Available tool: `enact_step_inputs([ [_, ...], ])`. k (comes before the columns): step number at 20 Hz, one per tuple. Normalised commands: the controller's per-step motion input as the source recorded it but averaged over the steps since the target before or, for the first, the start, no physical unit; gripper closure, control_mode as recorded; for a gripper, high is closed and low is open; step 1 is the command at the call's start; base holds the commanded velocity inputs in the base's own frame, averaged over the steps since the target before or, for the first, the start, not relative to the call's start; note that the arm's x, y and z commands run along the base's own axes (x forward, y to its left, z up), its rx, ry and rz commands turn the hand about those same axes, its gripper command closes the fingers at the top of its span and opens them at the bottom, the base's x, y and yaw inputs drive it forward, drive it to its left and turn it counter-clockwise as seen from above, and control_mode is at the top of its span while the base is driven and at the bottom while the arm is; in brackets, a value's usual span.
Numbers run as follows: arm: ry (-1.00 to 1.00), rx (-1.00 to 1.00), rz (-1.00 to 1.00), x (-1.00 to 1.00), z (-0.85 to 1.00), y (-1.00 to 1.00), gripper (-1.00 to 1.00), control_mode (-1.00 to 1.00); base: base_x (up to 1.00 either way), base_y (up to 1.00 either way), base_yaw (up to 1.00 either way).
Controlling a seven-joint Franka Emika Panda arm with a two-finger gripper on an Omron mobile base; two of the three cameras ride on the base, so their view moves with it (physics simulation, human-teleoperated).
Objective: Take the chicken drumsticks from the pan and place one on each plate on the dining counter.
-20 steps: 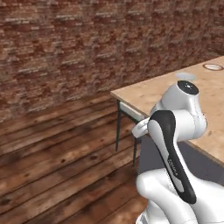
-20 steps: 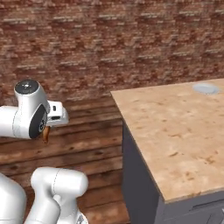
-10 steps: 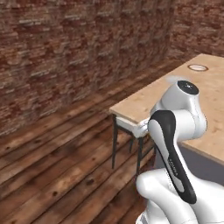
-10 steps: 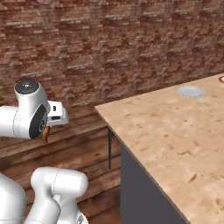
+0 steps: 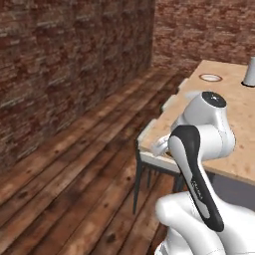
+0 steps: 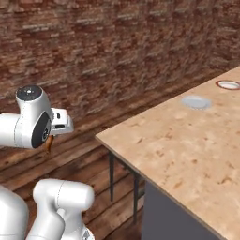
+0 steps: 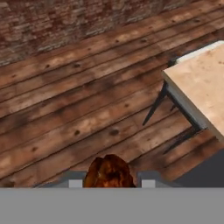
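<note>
Small white brand lettering is showing on the arm's black panel in the left base view.

The gripper (image 7: 109,183) is hanging over bare floor, off the near corner of the dining counter (image 6: 187,145), with its jaws standing wide apart around a chicken drumstick (image 7: 108,172). The golden-brown meaty end is sitting between the two finger tips (image 7: 75,182) at the bottom of the hand view. In the right base view a small brown piece of the same drumstick (image 6: 48,143) is peeking out below the white hand.

The pale-rimmed plate (image 6: 196,101) is lying on the counter top toward its far side, and the red-rimmed plate (image 6: 228,85) is lying beyond it, near the far edge and cut by the right border of the picture. In the left base view one plate (image 5: 210,77) is showing near the far left edge of the counter, with a grey upright object (image 5: 249,72) standing just to its right, too clipped to identify.

A stool's thin dark legs (image 7: 154,105) are standing under the counter's near corner. A pale stool (image 5: 160,147) is sitting tucked against the counter's left edge, partly hidden by the arm's upper joint. A brick wall (image 6: 103,51) is running behind the wooden plank floor (image 7: 78,109). A dark grey panel (image 6: 173,215) is closing the counter's underside on the right.
</note>
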Motion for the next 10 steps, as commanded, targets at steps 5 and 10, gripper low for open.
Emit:
enact_step_inputs([
  [5,0.0,0.0,0.0,0.0,0.0,0.0,1.0,1.0,0.54,0.78,-0.45],
  [10,0.0,0.0,0.0,0.0,0.0,0.0,1.0,1.0,0.49,0.76,-0.49],
])
